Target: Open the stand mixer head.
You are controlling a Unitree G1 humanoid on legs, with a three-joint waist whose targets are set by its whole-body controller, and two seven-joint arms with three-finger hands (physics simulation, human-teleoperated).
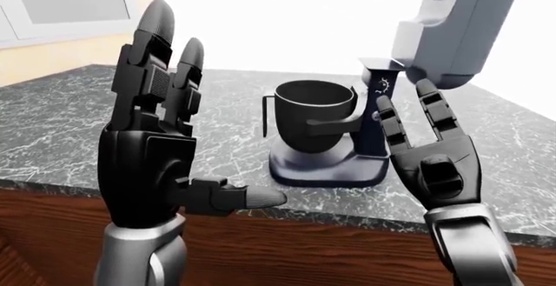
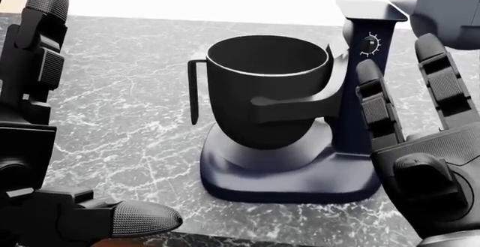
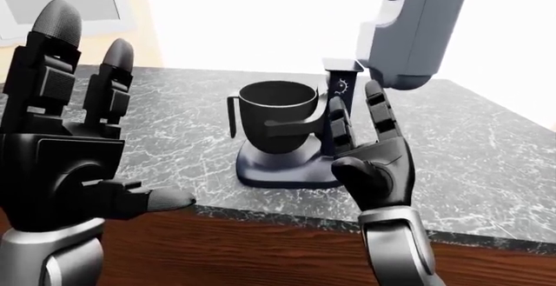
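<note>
The stand mixer (image 1: pixel 334 142) was located on the marble tabletop (image 1: pixel 78 123), near its near edge, with the dark bowl (image 2: pixel 263 89) seated on the base. The mixer head (image 1: pixel 456 25) was seen tilted up and back above the column (image 2: pixel 367 61), with the wire whisk at the top of the eye views. The task was therefore judged to be essentially done.

The right robot hand (image 2: pixel 420 145) was held just right of the column, palm toward the camera, fingers spread apart and closed on nothing; contact with the column could not be confirmed. The left robot hand (image 1: pixel 161 142) was raised well left of the mixer, fingers extended and apart, nothing gripped.

Risks were assessed as follows. If the right robot hand were swept leftward, the column could be struck and the mixer shifted toward the near edge. If the raised head were knocked from below or behind, it could drop back down onto the bowl.
</note>
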